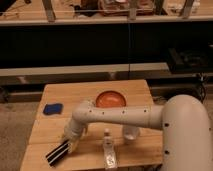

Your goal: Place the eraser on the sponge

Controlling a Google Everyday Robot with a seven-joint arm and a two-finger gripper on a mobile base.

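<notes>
The eraser point(57, 153), a flat black block with light stripes, is at the front left corner of the wooden table point(95, 92), angled diagonally. My gripper point(70, 143) is at its upper right end and shut on it, holding it low over the tabletop. The sponge point(52, 108), a small dark-blue pad, lies flat near the table's left edge, behind the gripper and a little to its left, apart from the eraser. My white arm point(120, 116) stretches from the right across the middle of the table.
An orange bowl point(111, 99) stands at the table's centre back, just behind the arm. A white upright object point(108, 151) stands near the front edge, right of the gripper. Dark shelving fills the background.
</notes>
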